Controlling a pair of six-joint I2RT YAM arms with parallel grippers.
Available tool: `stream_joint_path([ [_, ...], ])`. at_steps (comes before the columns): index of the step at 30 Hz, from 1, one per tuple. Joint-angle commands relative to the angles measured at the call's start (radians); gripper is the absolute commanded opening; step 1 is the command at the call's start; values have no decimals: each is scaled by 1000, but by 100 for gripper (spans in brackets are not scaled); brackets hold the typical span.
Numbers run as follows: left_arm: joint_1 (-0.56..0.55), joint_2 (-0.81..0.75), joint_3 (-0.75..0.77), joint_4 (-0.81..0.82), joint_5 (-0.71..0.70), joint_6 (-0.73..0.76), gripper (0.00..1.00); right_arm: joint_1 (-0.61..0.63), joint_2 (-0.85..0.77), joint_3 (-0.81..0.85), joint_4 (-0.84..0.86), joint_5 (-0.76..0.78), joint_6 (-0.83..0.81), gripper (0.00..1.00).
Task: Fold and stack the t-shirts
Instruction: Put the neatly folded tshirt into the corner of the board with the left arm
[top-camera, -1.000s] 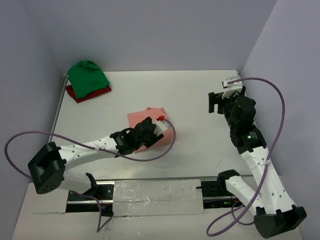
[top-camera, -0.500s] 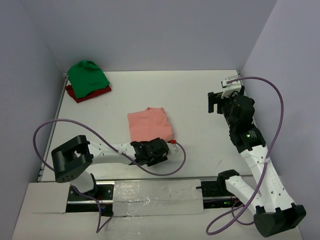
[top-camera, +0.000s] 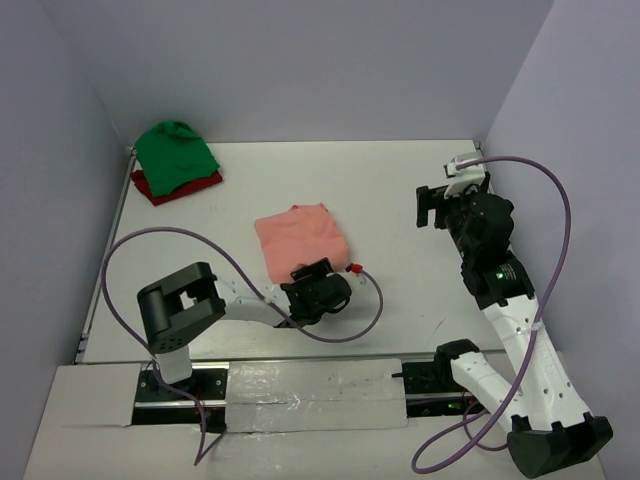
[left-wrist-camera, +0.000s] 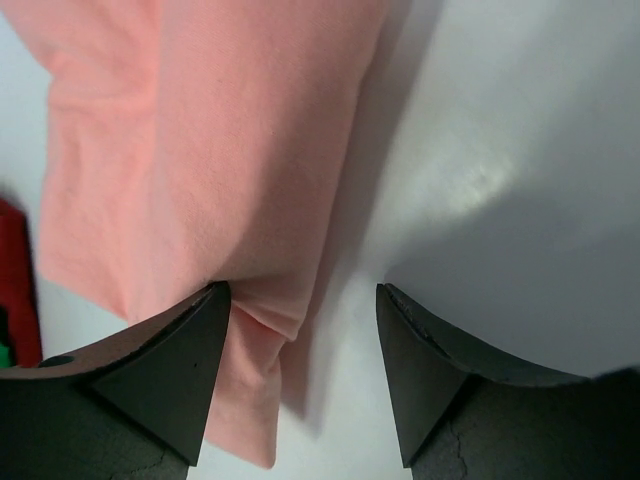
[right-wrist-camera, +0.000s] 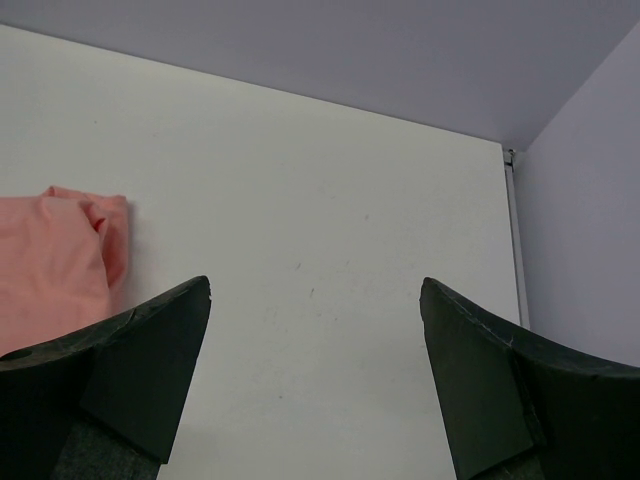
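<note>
Top external showed a white table boxed in by lilac walls. The folded salmon-pink t-shirt lay just ahead of the left gripper, whose fingers were spread. Its long side ran away from them, and only left wrist caught its corner poking between them. The right gripper gaped wide over the table, with the shirt off past its left finger.

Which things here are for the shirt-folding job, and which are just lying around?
For the job: pink t-shirt, green t-shirt, dark red t-shirt under the green one.
Just there: purple cables, silver strip.
</note>
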Motion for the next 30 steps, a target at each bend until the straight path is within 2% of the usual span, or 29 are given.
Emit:
stream_joint_path([
  [1, 48, 162, -45, -13, 45, -12, 69, -8, -26, 11, 18, -21, 4, 92],
  [6, 95, 147, -9, -26, 16, -39, 63, -8, -20, 8, 21, -23, -5, 92],
  [10, 95, 123, 38, -104, -40, -63, 71, -8, -17, 8, 21, -30, -8, 92],
  [13, 82, 97, 15, -100, -117, -33, 74, -8, -18, 5, 26, -37, -13, 92],
  [16, 50, 57, -58, -5, -201, 56, 74, -6, -11, 8, 26, -44, -16, 92],
  [23, -27, -14, -130, 113, -254, 139, 74, -6, -4, 15, 26, -50, -13, 92],
  [30, -30, 90, -141, 276, -314, 263, 75, -6, -7, 22, 21, -60, -10, 92],
])
